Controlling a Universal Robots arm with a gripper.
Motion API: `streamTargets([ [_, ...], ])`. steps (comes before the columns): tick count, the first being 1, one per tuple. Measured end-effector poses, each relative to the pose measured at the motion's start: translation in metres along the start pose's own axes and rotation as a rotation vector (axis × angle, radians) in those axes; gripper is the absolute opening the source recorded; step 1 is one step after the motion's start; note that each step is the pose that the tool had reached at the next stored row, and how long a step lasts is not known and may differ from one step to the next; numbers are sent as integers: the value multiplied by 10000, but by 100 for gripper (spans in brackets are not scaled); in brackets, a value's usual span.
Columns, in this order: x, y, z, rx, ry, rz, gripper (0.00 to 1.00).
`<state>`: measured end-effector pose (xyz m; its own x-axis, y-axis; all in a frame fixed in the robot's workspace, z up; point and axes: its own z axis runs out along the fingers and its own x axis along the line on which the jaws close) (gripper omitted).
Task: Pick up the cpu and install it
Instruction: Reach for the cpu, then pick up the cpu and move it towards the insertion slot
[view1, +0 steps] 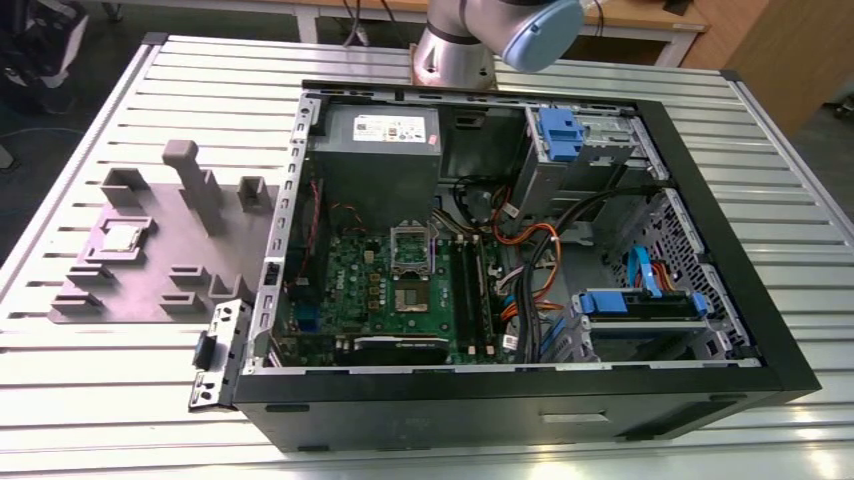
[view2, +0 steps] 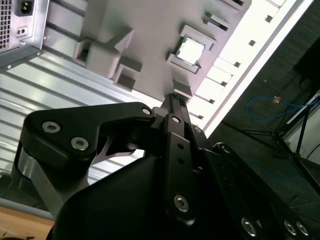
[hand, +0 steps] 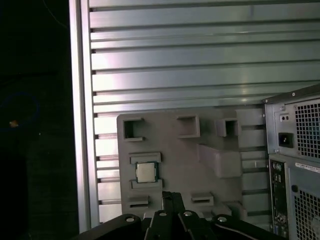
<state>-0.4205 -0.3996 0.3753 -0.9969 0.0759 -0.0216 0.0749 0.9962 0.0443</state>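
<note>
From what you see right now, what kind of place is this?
Probably a robotics lab or test bench for computer assembly. An open computer case lies on a slatted metal table, the cpu sits in a grey fixture plate beside it, and a robot arm rises beyond the case.

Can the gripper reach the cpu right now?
Probably yes: the cpu lies uncovered in the grey tray, outside the computer case, and the gripper hangs above the tray with nothing between them.
</note>
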Motion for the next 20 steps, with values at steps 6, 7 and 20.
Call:
streamTargets([
  [6,179,-14,7,-1,0,1,11],
  [7,179,-14,8,-1,-1,1,11],
  [20,185,-14,7,-1,-1,1,11],
])
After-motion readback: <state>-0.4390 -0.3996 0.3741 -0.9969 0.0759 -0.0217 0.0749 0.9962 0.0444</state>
